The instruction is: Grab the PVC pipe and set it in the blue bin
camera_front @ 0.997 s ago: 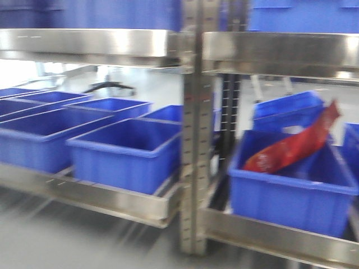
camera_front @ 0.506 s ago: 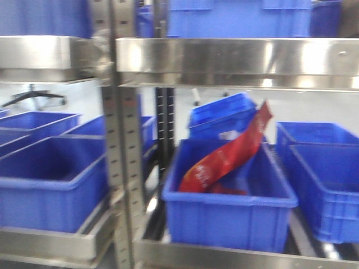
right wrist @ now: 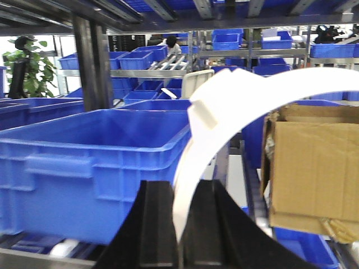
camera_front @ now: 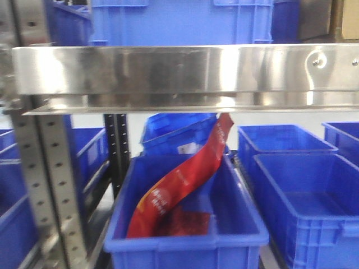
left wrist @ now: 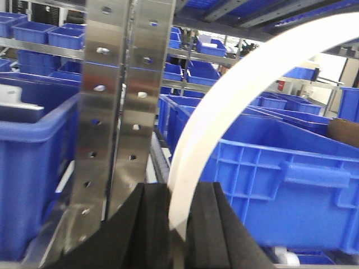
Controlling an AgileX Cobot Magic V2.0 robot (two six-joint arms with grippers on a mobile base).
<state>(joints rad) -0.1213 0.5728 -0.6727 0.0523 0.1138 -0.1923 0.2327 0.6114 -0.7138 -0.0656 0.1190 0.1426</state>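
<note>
Left hand (left wrist: 180, 193) has its two black fingers (left wrist: 151, 218) drawn close together with the lower end of a white strip (left wrist: 224, 95) pinched between them; the strip curves up and away to the right. Right hand (right wrist: 182, 190) is closed the same way on a second strip (right wrist: 193, 162), which arcs up and right and carries a white clip-like joint partway along. Whether either strip is the PVC pipe cannot be told.

From the front, a steel shelf rail (camera_front: 168, 75) crosses the whole width, with a large top bin (camera_front: 179, 22) standing on it. Below, a blue bin (camera_front: 185, 244) sits in the centre, more bins just beside it on the right and a tilted bin (camera_front: 174, 131) behind. A red packet (camera_front: 185, 179) leans in the centre bin, its upper end reaching up to the rail; its white print is too blurred to read.

A perforated steel post (left wrist: 112, 84) stands close before the left hand. A cardboard box (right wrist: 314, 168) sits to the right of the right hand, beside a blue tub (right wrist: 84, 168).
</note>
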